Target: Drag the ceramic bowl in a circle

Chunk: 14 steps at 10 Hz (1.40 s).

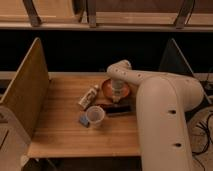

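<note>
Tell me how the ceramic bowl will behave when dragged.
Shallow and wide, the ceramic bowl probably won't tip. Rigid-looking, it should slide on the smooth table. With the shut gripper down in it, it may bump the black cylinder nearby.

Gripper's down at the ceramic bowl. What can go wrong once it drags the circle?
Black cylinder lies just in front of the ceramic bowl; the circle will likely shove it.
White bottle and clear cup sit close beside it, probably inside the sweep.
Gripper is shut at the bowl, but its hold is hidden; it may slip.
</note>
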{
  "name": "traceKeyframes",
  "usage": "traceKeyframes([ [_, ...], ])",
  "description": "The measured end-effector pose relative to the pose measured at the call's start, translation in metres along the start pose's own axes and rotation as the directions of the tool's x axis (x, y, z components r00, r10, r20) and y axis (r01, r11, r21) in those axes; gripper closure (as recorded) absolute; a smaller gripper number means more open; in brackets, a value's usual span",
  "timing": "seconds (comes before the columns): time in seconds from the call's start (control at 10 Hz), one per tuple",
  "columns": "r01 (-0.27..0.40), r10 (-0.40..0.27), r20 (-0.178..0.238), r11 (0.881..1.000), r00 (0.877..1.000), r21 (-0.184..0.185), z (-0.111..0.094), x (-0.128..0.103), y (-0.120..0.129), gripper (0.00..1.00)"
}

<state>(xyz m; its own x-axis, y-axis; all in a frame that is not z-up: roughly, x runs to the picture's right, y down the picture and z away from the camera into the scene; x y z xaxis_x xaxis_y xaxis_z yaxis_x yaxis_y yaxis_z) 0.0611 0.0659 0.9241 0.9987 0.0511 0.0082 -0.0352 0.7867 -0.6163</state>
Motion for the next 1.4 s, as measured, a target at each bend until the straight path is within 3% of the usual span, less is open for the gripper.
traceKeyframes([
  [0.4,0.054,-0.057,0.08,0.998,0.995,0.041,-0.016,-0.043,0.015,1.0],
  [0.7,0.025,-0.028,0.107,0.999,0.994,0.032,-0.019,-0.052,0.042,1.0],
  [0.9,-0.017,0.016,0.074,1.0,0.997,0.01,-0.024,-0.043,0.067,1.0],
  [1.1,-0.068,0.068,0.003,0.997,0.998,-0.023,-0.028,-0.02,0.087,1.0],
  [1.4,-0.161,0.154,-0.121,0.986,0.981,-0.048,-0.029,0.027,0.089,1.0],
])
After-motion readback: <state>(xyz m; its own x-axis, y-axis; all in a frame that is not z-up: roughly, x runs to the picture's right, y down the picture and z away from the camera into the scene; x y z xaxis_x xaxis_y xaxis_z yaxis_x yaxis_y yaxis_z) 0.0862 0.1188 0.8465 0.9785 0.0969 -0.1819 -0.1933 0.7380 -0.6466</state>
